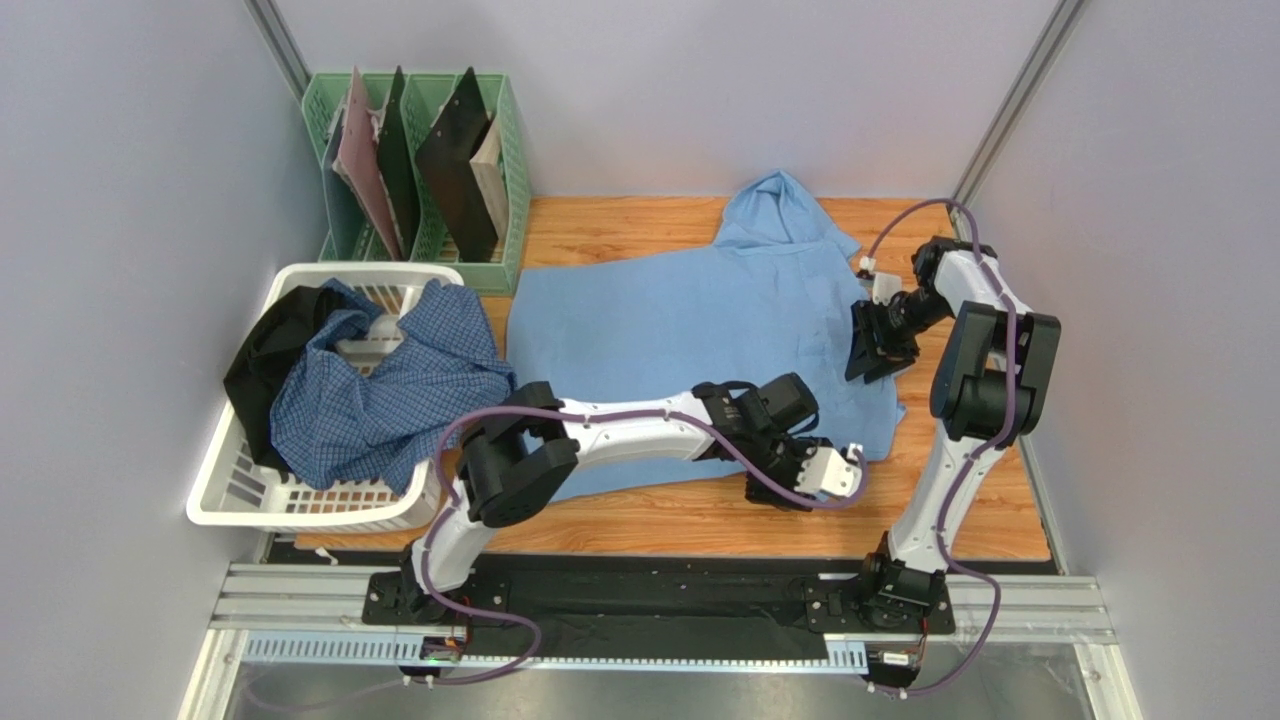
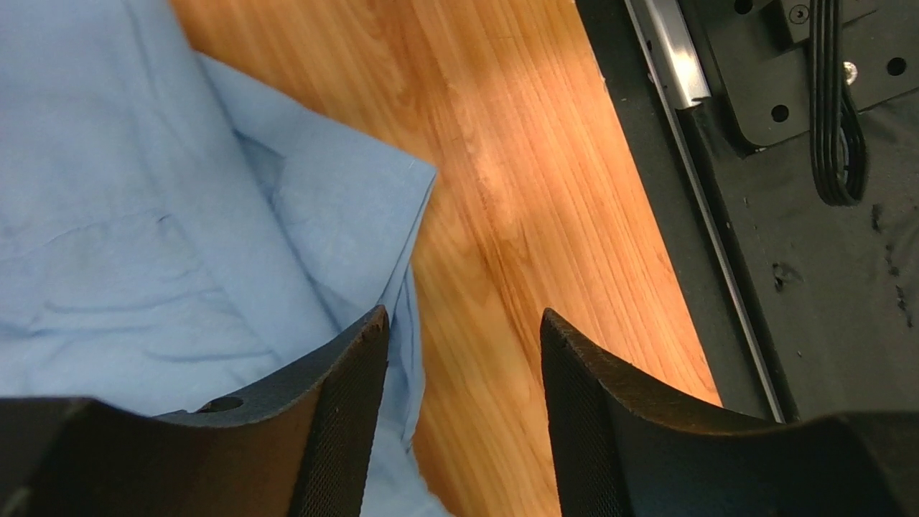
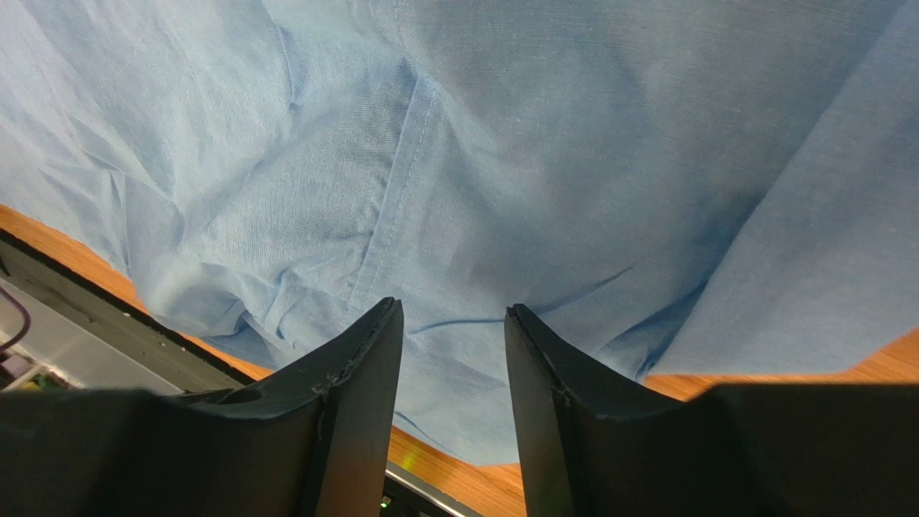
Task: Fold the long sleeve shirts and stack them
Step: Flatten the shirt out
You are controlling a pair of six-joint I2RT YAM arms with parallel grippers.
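The plain light blue long sleeve shirt [image 1: 691,323] lies spread on the wooden table [image 1: 962,510], its collar end toward the right. My left gripper [image 1: 836,474] hovers at the shirt's near right corner. In the left wrist view it [image 2: 464,315] is open, with bare wood between the fingers and the shirt's edge [image 2: 324,226] beside the left finger. My right gripper [image 1: 873,354] hangs over the shirt's right edge; it [image 3: 454,307] is open above the blue cloth [image 3: 507,151] and holds nothing. The blue-and-white checked shirt [image 1: 394,393] is bunched in the basket.
A white laundry basket [image 1: 248,488] at the left table edge also holds a black garment [image 1: 278,348]. A green file rack [image 1: 496,180] with dark folders stands at the back left. Grey walls close in both sides. A black mat and rail [image 2: 820,237] run along the near edge.
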